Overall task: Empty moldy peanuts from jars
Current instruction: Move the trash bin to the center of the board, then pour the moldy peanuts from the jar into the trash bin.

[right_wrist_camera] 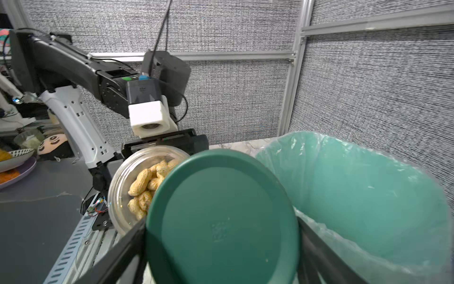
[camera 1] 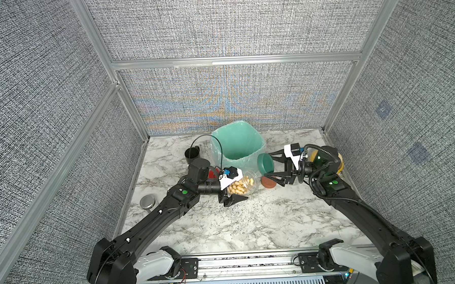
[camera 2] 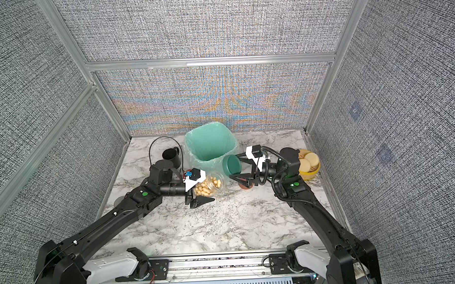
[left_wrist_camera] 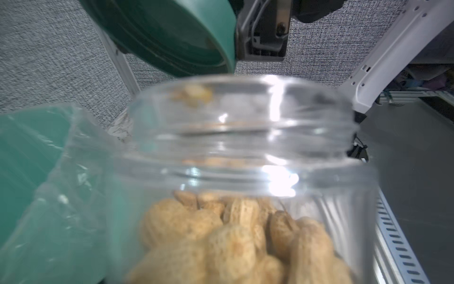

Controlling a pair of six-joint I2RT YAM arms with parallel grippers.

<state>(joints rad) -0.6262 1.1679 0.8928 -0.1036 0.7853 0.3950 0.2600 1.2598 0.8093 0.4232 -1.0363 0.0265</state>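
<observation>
Clear plastic and open at the mouth, a jar lies tilted nearly on its side in the left hand, which grips it around the body above the marbled surface. Peanuts in their shells fill its lower half; none appear to have spilled. The jar's mouth faces the right hand, which clamps a dark green lid by its edge, held apart from the jar and just beside the bin. The bin, lined with a pale green bag, stands directly behind both hands and looks empty. A terracotta lid rests on the surface under the right hand.

The uncapping of this jar looks done and the tipping-out not yet begun. The next move likely calls for the left arm to raise the jar over the bin's rim and turn its mouth downward, while the right hand carries the lid clear of the path, since the lid sits between jar and bin opening.
</observation>
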